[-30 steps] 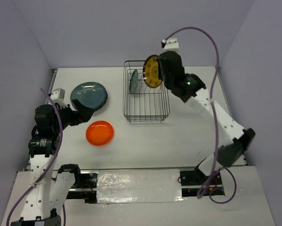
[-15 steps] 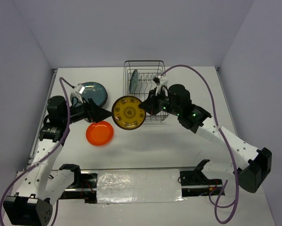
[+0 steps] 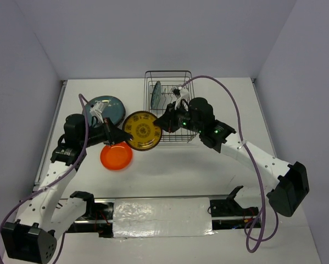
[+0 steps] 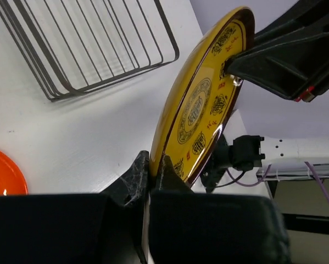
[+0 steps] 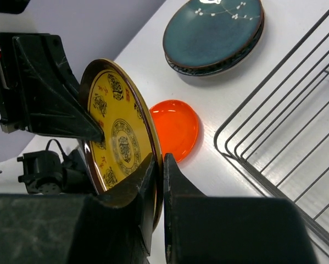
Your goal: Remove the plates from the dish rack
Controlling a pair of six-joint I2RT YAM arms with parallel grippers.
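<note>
A yellow plate (image 3: pixel 142 130) with a dark red rim and patterned centre hangs on edge above the table, left of the dish rack (image 3: pixel 168 71). My left gripper (image 3: pixel 122 135) is shut on its left rim (image 4: pixel 200 104). My right gripper (image 3: pixel 160 125) has one finger on each side of the opposite rim (image 5: pixel 117 132), very close to it; I cannot see whether they still press. In the rack one bluish plate (image 3: pixel 156 93) stands upright. A dark teal plate (image 3: pixel 106 106) and a small orange plate (image 3: pixel 116 155) lie on the table to the left.
The orange plate (image 5: pixel 175 126) lies below and to the left of the held plate, and the dark teal plate (image 5: pixel 213 33) is beyond it. The rack's wire floor (image 5: pixel 285 137) is close on my right gripper's right. Purple walls close in the back and both sides.
The right arm carried the yellow plate out of the rack and leftwards. The left arm came in from the left and its jaws shut on the plate's rim.
</note>
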